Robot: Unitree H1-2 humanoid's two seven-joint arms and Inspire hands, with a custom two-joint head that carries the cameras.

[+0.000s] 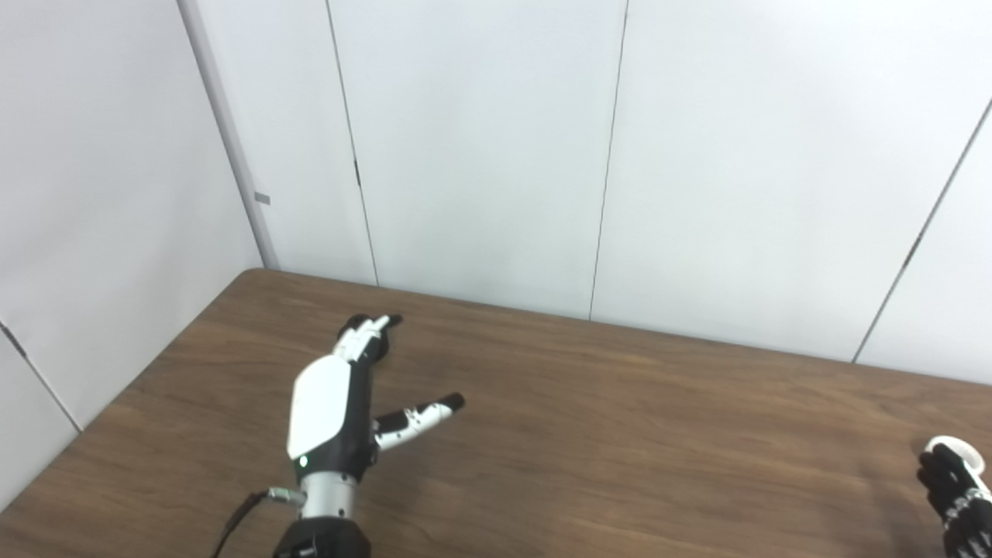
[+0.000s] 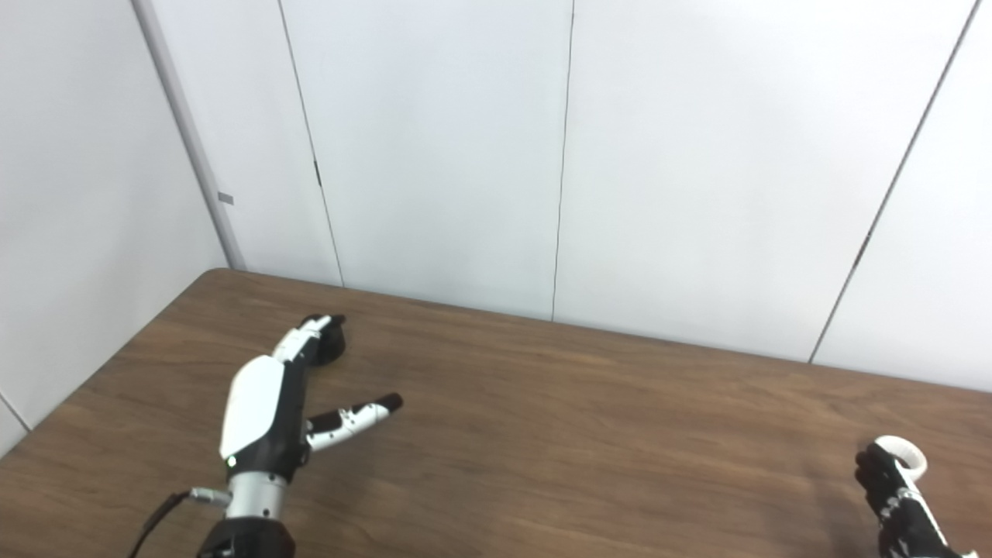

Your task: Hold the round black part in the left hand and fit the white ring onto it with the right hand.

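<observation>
Nearest the viewer, the left arm comes up from the bottom edge on the left side of a brown wooden table (image 1: pixel 620 434). The left hand (image 1: pixel 333 411) stands on edge above the tabletop, white back facing left, with its thumb (image 1: pixel 418 418) spread out to the right and holding nothing, so the hand is open. Its fingertips reach forward to the black part (image 2: pixel 329 345), a small round dark piece lying on the table close to the far left corner; whether they touch it cannot be told.

At the bottom right corner, only the top of the right hand (image 2: pixel 899 496) shows, cut off by the picture's edge. The ring (image 2: pixel 903 453), small and white, sits at its fingertips, near the table's right side. Whether the fingers grip it cannot be told.

Between the two hands lies a wide stretch of bare wood.

Beyond, the table's far edge runs along white wall panels (image 1: pixel 480 139), and its left edge runs beside another white wall.
</observation>
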